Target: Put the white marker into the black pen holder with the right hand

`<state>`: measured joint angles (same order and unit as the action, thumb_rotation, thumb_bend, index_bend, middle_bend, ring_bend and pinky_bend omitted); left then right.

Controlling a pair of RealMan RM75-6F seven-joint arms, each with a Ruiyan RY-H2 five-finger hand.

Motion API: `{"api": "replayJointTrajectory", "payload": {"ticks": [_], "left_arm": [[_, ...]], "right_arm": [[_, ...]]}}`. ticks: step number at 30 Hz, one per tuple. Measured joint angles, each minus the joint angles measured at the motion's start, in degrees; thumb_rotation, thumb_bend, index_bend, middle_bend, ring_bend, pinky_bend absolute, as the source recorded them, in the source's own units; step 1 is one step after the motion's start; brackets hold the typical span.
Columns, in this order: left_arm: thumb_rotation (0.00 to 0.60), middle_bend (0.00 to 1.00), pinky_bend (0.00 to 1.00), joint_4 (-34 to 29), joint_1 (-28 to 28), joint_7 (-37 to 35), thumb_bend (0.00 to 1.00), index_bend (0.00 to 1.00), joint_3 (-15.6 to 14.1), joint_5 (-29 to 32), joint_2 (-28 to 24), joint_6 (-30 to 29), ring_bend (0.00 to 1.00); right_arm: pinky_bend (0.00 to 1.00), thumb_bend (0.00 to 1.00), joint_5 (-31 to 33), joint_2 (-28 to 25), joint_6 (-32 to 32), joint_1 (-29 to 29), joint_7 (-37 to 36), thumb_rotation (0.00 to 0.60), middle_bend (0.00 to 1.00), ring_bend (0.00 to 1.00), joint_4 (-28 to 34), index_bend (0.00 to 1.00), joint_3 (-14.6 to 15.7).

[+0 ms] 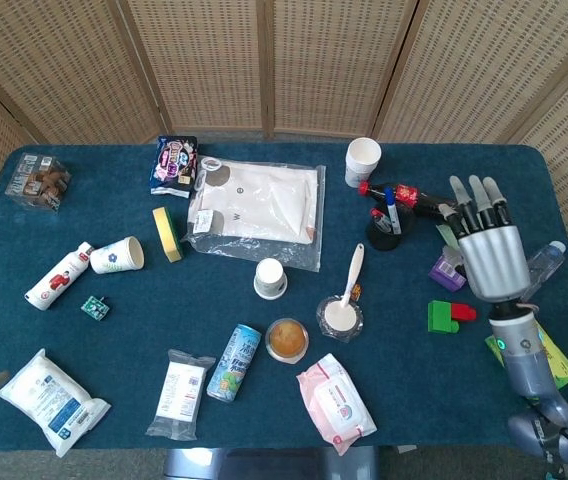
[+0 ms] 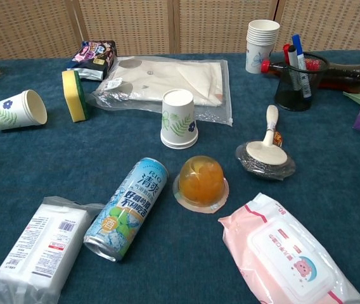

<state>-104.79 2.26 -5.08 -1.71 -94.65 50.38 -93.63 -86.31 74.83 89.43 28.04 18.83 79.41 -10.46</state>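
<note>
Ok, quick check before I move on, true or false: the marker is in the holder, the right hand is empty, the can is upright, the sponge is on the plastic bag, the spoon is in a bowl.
1. The marker stands in the holder. True.
2. The right hand holds nothing, fingers apart. True.
3. The can stands upright. False: it lies on its side on the table.
4. The sponge rests on the plastic bag. False: it stands on edge on the table, just left of the bag.
5. The spoon sits in the bowl. True.
</note>
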Motion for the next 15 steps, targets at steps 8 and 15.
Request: {"api": "replayJointTrajectory", "payload": {"ticks": [8,15], "left_arm": [[0.600,0.00,0.00,-0.7,0.2,2.4,0.04,0.00,-0.3,-0.4,0.8,0.1,0.00],[0.600,0.00,0.00,-0.6,0.4,2.7,0.04,0.00,-0.3,-0.1,0.9,0.1,0.00]], "right_arm": [[0.16,0.16,-0.8,-3.3,4.0,-7.6,-11.6,0.600,0.06,0.00,8.1,0.30,3.2],[0.16,0.14,-3.4,-6.0,5.5,-12.9,-19.2,0.600,0.05,0.00,7.8,0.29,8.1]]}}
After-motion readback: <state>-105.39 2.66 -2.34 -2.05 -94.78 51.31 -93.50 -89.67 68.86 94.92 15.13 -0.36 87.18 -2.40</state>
